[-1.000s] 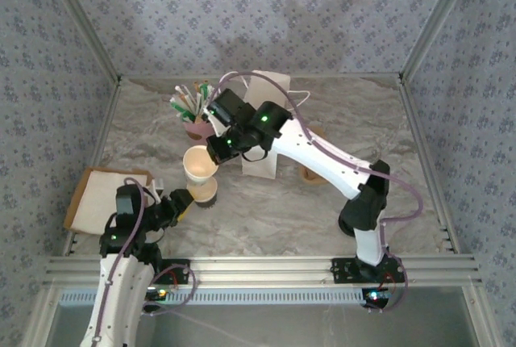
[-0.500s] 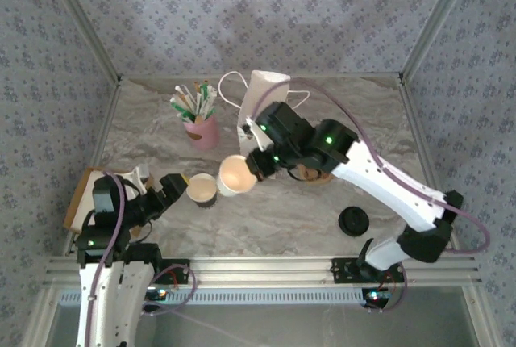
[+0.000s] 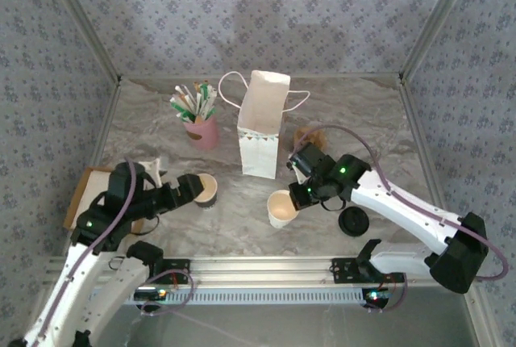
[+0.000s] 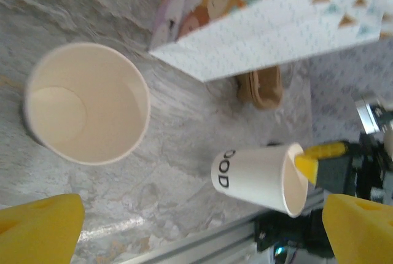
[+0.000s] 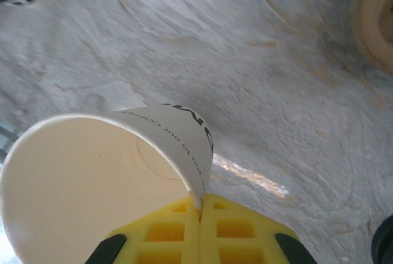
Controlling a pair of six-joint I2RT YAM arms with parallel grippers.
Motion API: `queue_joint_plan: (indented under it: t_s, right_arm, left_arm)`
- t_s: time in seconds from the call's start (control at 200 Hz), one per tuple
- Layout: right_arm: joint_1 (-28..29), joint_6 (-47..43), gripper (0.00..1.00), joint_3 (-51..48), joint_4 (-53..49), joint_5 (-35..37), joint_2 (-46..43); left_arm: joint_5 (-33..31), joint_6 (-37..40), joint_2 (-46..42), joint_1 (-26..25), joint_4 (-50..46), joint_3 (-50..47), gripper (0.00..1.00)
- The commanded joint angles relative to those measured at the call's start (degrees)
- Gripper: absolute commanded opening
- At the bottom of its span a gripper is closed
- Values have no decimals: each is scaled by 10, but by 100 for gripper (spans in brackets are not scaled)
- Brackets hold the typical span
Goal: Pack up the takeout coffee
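The right hand is clenched on the rim of an empty paper cup, one finger inside the wall and one outside. It holds the cup tilted, low over the desk and in front of the white paper bag. Such a cup is light and thin-walled and likely dents under a hard pinch, so the stiffer rolled rim is the sensible hold. The left hand is released, jaws wide, just beside a second paper cup standing upright. A black lid lies near the held cup. The tall, floppy bag may tip if nudged. A pink holder of stirrers stands beside it.
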Motion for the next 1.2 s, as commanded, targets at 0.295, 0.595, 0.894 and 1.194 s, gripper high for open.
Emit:
queue_joint_plan:
  t_s: [0.295,0.595,0.894,1.194]
  right_arm:
    - [-22,20,6,-59,116,18,32]
    - [-22,22,35,-60,112,18,30]
    - [-28,32,80,-43,50,34,-45]
    - [-83,117,100,-51,-61,149,-133]
  left_arm:
    - [-273,-26,214,-309,125,67,99]
    - [-287,-21,276,-343,166,75,99]
    - [-318,11,294,-381,167,101,99]
    - [-331,49,346,-432,188,142,99]
